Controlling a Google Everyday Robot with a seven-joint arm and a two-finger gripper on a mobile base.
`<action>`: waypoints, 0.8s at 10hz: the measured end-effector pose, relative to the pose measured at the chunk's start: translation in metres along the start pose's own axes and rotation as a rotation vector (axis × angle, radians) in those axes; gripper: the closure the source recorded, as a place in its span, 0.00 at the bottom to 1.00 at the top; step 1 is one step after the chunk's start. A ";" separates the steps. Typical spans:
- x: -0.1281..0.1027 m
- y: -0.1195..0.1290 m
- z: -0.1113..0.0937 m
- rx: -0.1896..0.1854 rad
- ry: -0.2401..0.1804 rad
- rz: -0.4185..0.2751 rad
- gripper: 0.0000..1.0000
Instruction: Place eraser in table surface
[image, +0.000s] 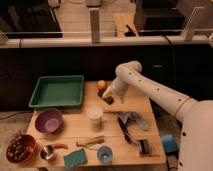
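Observation:
The eraser (107, 100), a small black block, lies on the far middle of the pale wooden table surface (150, 107), just in front of an orange ball (101, 84). My gripper (108, 94) hangs at the end of the white arm, which reaches in from the right. It is right over the eraser's far edge, and I cannot tell whether it touches it.
A green tray (55, 92) sits at the far left and a purple bowl (48, 120) in front of it. A white cup (94, 114) stands mid-table. A black-handled tool (125, 131), a teal sponge (75, 158) and a small blue cup (104, 155) lie near the front.

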 end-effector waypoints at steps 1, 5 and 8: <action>0.000 -0.004 0.002 0.006 0.010 -0.033 0.20; 0.011 -0.028 0.019 0.001 0.053 -0.172 0.20; 0.022 -0.032 0.029 0.006 0.078 -0.235 0.20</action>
